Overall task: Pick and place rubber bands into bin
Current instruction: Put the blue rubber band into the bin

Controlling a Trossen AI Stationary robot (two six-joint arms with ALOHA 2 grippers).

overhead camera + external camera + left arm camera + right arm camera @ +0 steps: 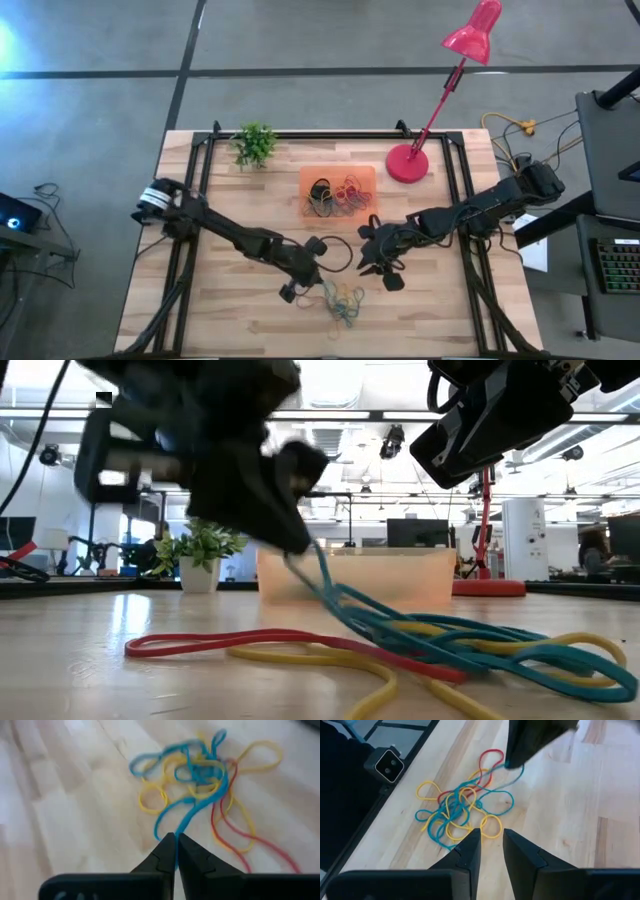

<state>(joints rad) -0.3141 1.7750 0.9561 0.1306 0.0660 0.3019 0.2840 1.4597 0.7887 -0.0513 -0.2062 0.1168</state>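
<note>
A tangle of blue, yellow and red rubber bands (342, 300) lies on the wooden table near its front edge, and shows close up in the low view (430, 645). My left gripper (315, 285) is just left of the pile, shut on a blue band. My right gripper (378, 272) hovers mostly shut above and to the right of the pile (462, 807), touching nothing. The orange bin (338, 192) stands flat on the table behind the pile, with several bands in it; in the low view the bin (355, 575) is in the background. My left gripper (175, 842) pinches one strand of a blue rubber band (176, 827) between its two fingertips. The fingers come slanting down from above (290, 535). The held end is raised off the table and drawn up at a slant; the band's other end (420, 630) stays tangled in the pile.
A red desk lamp's round base (407, 163) stands right of the bin, and a small potted plant (255, 145) at the far left. A black frame rail (395, 785) runs along the table edge beside the pile. Bare wood lies left of the pile (220, 300).
</note>
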